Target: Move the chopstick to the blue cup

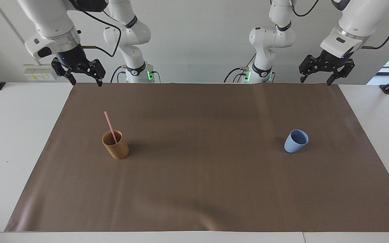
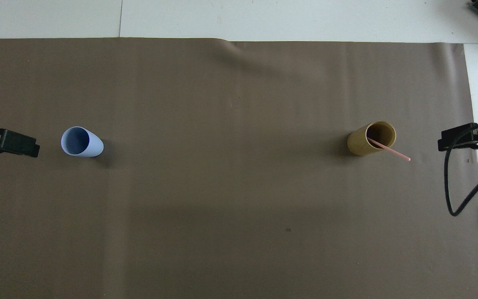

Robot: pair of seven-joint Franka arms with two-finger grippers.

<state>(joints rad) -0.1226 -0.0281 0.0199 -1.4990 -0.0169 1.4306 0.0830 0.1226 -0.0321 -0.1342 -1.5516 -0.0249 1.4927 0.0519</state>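
Observation:
The pale pink chopstick (image 1: 110,126) (image 2: 388,148) stands slanted in a tan-brown cup (image 1: 116,145) (image 2: 371,139) toward the right arm's end of the table. Toward the left arm's end stands the light-blue cup (image 1: 295,141) (image 2: 82,142), upright with nothing in it. My right gripper (image 1: 86,81) (image 2: 446,143) hangs open, high over the brown mat's right end, apart from the tan cup. In the same way my left gripper (image 1: 316,81) (image 2: 29,147) hangs open over the mat's left end, apart from the blue cup. Neither holds anything.
A brown mat (image 1: 201,175) (image 2: 230,207) covers most of the white table. A black cable (image 2: 457,195) loops down from the right arm over the mat's end.

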